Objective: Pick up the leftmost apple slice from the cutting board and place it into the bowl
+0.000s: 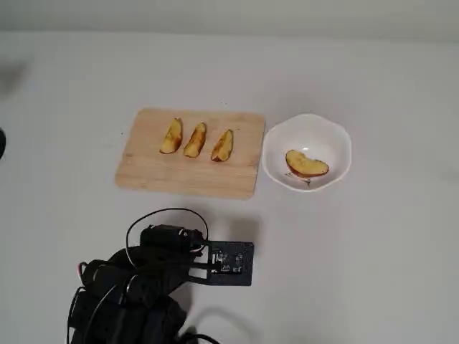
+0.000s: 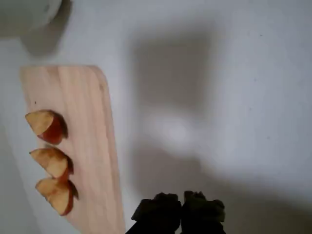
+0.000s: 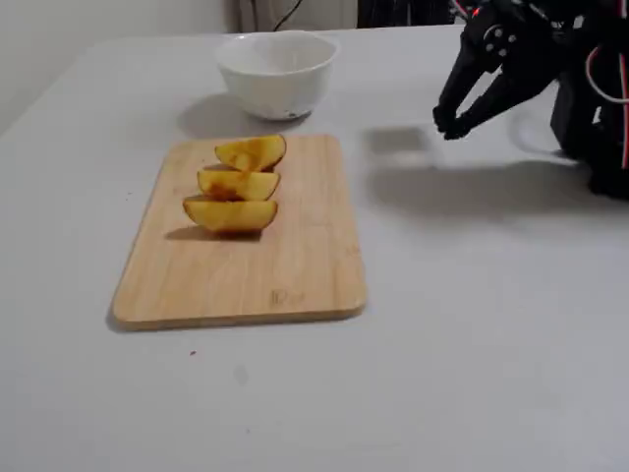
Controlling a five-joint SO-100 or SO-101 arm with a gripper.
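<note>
The broad apple slice [image 1: 307, 165], yellow-orange with a red skin edge, lies inside the white bowl [image 1: 306, 117], just right of the cutting board [image 1: 186, 175] in the overhead view. In the fixed view the bowl [image 3: 277, 74] stands behind the board [image 3: 246, 280] and its wall hides the slice. My gripper [image 3: 450, 126] is shut and empty, held above the bare table to the right of the board and apart from the bowl. In the wrist view its tips [image 2: 183, 212] sit together at the bottom edge, beside the board [image 2: 92, 122].
Three narrower yellow-brown slices [image 1: 171, 136] [image 1: 195, 140] [image 1: 222, 145] lie in a row on the board. The arm's black body and cables [image 1: 143, 287] fill the near-left table in the overhead view. The table is plain white.
</note>
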